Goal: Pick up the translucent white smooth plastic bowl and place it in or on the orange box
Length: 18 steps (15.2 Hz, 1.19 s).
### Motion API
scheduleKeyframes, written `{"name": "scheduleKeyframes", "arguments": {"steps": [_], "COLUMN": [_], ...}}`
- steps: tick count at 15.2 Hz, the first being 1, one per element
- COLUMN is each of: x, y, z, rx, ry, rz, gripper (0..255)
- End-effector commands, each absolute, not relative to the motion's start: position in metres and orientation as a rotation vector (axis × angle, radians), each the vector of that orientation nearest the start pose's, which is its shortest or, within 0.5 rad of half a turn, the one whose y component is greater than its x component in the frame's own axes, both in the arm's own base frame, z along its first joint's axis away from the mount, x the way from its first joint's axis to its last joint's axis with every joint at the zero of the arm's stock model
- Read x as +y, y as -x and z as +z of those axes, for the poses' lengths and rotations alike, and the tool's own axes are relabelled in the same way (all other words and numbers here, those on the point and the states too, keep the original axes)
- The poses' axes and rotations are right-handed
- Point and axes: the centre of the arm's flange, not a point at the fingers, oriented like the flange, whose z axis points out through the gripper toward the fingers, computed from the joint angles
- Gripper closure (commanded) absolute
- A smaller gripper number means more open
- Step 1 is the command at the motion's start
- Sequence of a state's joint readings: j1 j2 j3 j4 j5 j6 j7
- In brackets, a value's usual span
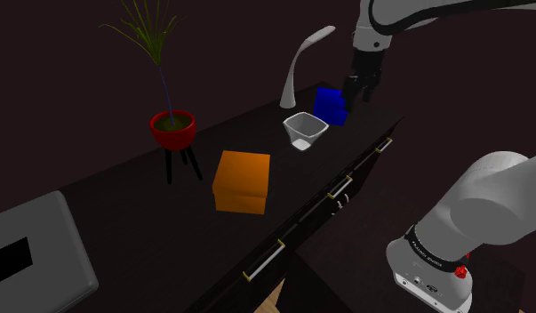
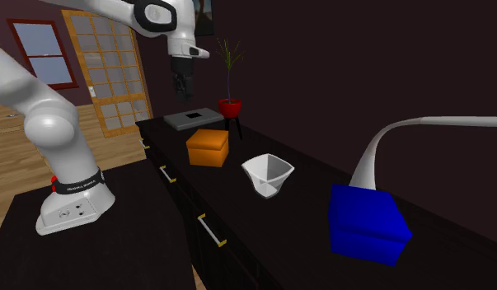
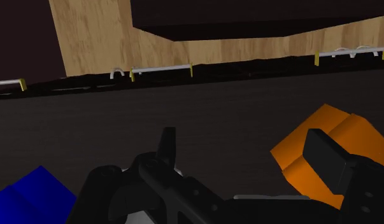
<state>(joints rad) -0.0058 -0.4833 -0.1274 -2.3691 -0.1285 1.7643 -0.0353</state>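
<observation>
The white bowl point(image 1: 306, 131) stands upright on the dark dresser top point(image 1: 150, 222), between the orange box point(image 1: 242, 181) and a blue box point(image 1: 330, 106). The second exterior view has the bowl point(image 2: 269, 175) just right of the orange box point(image 2: 208, 147). My black gripper point(image 1: 356, 94) hangs in the air above the dresser, well above the bowl and beside the blue box, touching nothing. It appears high over the dresser's front edge point(image 2: 184, 91). In the wrist view its fingers point(image 3: 244, 149) stand apart with nothing between them, and the orange box point(image 3: 353, 135) lies behind one finger.
A white desk lamp point(image 1: 297, 76) rises behind the bowl. A plant in a red pot point(image 1: 172, 129) on a small stand and a grey device point(image 1: 35, 253) sit further along the top. Drawer handles point(image 1: 339, 188) line the dresser's front. The blue box point(image 3: 31, 194) lies near the other finger.
</observation>
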Motion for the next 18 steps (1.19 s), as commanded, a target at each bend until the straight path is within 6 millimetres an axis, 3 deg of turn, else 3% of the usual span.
{"name": "scheduleKeyframes", "arguments": {"steps": [1, 18], "x": [-0.072, -0.115], "y": [-0.406, -0.566], "z": [0.471, 0.336], "rx": [0.068, 0.003], "ry": [3.191, 3.197], "rz": [0.186, 0.056], "gripper": [0, 0]}}
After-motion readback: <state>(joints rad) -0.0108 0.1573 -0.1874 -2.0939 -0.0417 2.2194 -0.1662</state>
